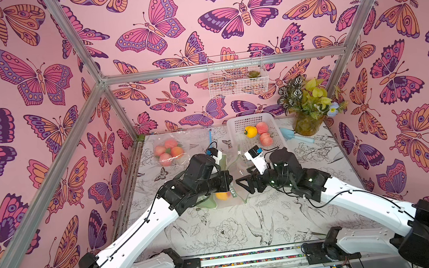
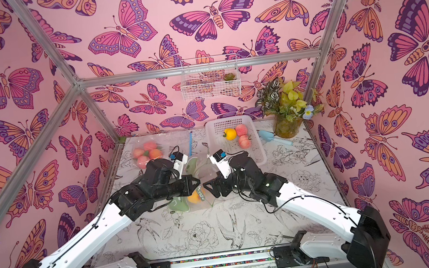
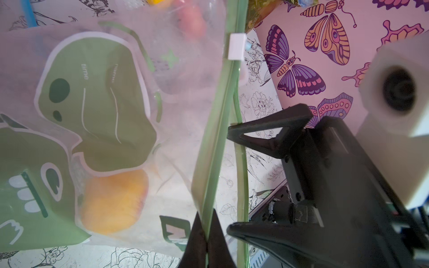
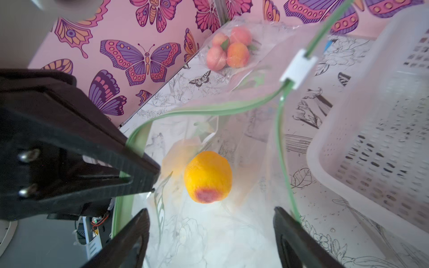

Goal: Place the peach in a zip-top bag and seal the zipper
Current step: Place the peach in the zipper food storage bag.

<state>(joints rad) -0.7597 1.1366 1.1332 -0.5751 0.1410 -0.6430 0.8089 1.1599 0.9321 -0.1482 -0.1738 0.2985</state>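
Currently the peach (image 4: 208,177) rests inside the zip-top bag (image 3: 181,104), so placement is complete. Left gripper (image 3: 206,222) is clamped on the bag's green zipper rim; right gripper (image 4: 211,215) stands wide, empty, over the mouth. Remaining: run the white slider (image 4: 298,68) to seal the open zipper.

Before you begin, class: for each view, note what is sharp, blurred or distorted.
In both top views, wide-angle bending splays the frame posts; in the left wrist view, the bag's print is fairly sharp, the white camera housing blurred; in the right wrist view, the peach is crisp, the basket smeared.
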